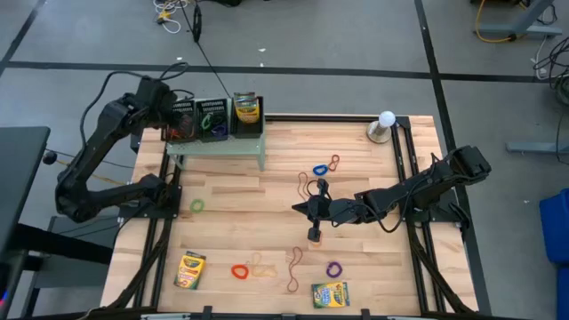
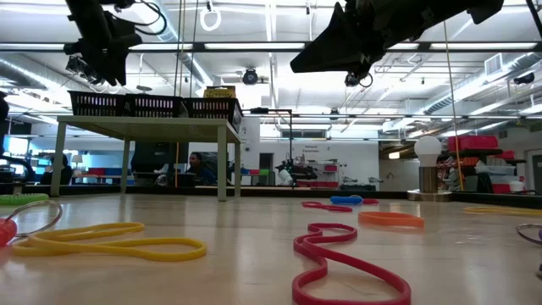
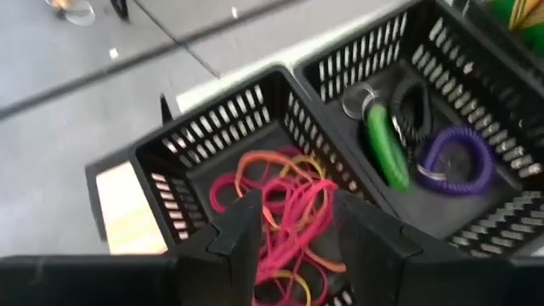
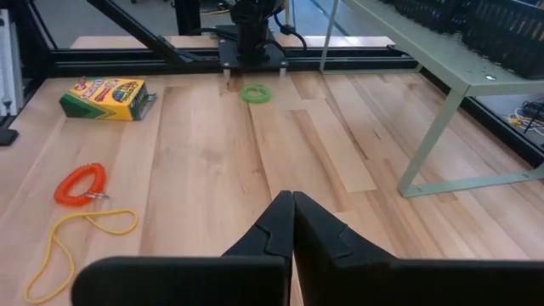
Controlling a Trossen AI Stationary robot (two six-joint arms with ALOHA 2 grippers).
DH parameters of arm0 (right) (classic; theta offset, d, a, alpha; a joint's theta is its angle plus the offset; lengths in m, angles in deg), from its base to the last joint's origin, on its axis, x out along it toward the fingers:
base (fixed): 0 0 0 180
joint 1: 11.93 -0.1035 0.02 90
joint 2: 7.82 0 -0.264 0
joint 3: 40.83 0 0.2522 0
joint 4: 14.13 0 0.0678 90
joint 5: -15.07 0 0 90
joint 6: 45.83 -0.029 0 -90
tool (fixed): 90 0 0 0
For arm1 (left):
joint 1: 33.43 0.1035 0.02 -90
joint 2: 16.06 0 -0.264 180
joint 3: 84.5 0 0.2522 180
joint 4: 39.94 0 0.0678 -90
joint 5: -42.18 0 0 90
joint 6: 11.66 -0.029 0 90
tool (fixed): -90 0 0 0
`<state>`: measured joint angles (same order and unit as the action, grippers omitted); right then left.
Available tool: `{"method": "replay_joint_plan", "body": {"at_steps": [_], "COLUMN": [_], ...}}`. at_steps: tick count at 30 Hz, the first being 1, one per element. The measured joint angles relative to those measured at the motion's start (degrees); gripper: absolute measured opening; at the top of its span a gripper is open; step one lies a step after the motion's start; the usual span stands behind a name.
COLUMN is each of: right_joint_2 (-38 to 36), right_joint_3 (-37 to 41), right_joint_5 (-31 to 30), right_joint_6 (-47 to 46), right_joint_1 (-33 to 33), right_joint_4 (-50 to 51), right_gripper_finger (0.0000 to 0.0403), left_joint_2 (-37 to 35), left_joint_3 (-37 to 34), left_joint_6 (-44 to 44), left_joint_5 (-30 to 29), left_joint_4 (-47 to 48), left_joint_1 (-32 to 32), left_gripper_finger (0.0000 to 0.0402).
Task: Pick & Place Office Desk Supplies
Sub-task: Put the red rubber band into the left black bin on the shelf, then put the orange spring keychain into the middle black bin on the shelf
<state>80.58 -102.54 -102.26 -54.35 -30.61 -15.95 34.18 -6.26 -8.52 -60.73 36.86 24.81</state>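
Bands [image 3: 285,217] — a red, pink and orange tangle — lie in the end mesh tray [image 3: 183,157] on the pale green stand [image 1: 218,147], at about eleven o'clock on the table in the high view. The left gripper [image 3: 293,229] hangs right over that heap with its fingers parted and nothing visibly pinched between them. The main risk, as I judge it, is a loop snagged on a fingertip: if the arm lifts away with one strand caught, it could drag the whole tangle back out over the tray wall. The neighbouring tray [image 3: 442,110], holding green and purple coiled bands, sits just beside, so a sideways exit could clip the shared wall and jostle the row. Out at table centre the right gripper [image 4: 293,223] is clenched empty above bare wood; the loose bands around it — orange coil [image 4: 79,184], yellow loop [image 4: 72,234] — are thin and flat, easy to miss or pinch two at once.
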Motion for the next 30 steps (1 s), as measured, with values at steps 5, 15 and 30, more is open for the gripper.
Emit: {"method": "replay_joint_plan", "body": {"at_steps": [5,15,30], "right_joint_2": [0.0,0.0,0.0], "right_joint_3": [0.0,0.0,0.0], "right_joint_5": [0.3,0.3,0.3], "right_joint_6": [0.0,0.0,1.9], "right_joint_1": [0.0,0.0,0.0], "right_joint_4": [-0.1,-0.1,-0.1], "right_gripper_finger": [0.0007,0.0007,0.0007], "left_joint_2": [5.6,1.5,-11.5], "left_joint_3": [3.3,3.8,-9.8], "left_joint_6": [-0.4,-8.0,18.3], "left_joint_5": [-3.8,-8.1,-0.4], "left_joint_4": [6.3,13.9,6.9], "left_joint_1": [0.0,-1.3,-45.4], "left_gripper_finger": [0.0167,0.0149,0.0014]}}
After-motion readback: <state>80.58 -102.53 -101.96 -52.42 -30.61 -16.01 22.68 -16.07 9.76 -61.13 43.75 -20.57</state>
